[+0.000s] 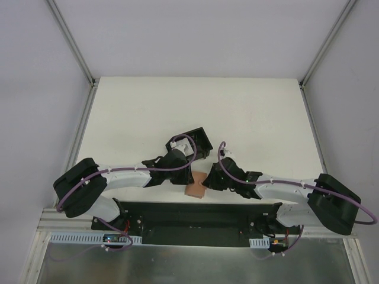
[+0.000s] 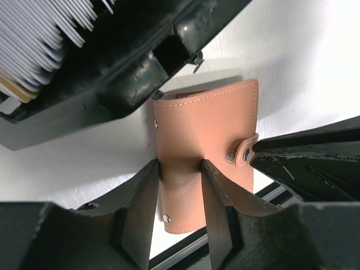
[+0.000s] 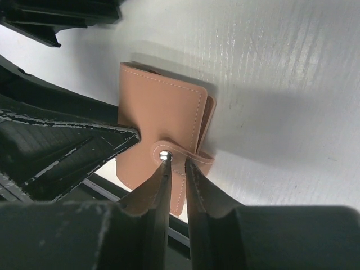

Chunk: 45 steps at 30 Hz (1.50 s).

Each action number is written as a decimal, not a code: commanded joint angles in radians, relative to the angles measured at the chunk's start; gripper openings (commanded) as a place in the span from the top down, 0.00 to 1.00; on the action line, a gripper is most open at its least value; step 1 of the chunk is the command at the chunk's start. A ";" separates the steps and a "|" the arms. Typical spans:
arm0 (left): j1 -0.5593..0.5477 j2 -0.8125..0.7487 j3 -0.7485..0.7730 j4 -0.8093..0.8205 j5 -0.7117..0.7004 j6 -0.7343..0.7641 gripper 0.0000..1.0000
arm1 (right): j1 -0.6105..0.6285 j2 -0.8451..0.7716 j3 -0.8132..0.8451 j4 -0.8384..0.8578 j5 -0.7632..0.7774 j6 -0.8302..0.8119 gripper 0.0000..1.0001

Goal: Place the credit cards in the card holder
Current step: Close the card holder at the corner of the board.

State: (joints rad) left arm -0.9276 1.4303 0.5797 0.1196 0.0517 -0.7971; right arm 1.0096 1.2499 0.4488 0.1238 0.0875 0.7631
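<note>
The tan card holder [image 1: 194, 189] lies at the table's near edge between both grippers. In the left wrist view the card holder [image 2: 208, 121] is folded shut, with its snap strap on the right side. My left gripper [image 2: 180, 166] is part open over its lower part, one finger at its left edge and one on its face. My right gripper [image 3: 175, 163] is nearly closed, its tips at the snap strap [image 3: 188, 153] beside the metal snap. A stack of thin pale grey-white cards [image 2: 34, 45] stands on edge in the black box. No light blue card shows.
The black box [image 1: 194, 141] sits just behind my left gripper [image 1: 185, 176] and close to the card holder. My right gripper [image 1: 208, 180] comes in from the right. The black base rail [image 1: 189, 210] runs right below the card holder.
</note>
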 commanded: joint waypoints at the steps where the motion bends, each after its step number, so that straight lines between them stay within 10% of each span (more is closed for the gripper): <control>1: 0.007 0.016 -0.032 -0.051 0.019 -0.008 0.64 | -0.005 0.029 0.039 0.036 -0.031 -0.025 0.82; 45: 0.006 0.015 -0.044 -0.015 0.039 -0.027 0.65 | 0.037 0.298 0.321 -0.349 -0.051 -0.131 0.88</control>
State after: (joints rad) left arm -0.9211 1.4246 0.5617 0.1459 0.0631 -0.8227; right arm 1.0252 1.4662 0.7361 -0.1406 0.0589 0.6388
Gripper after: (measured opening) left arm 0.353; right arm 0.137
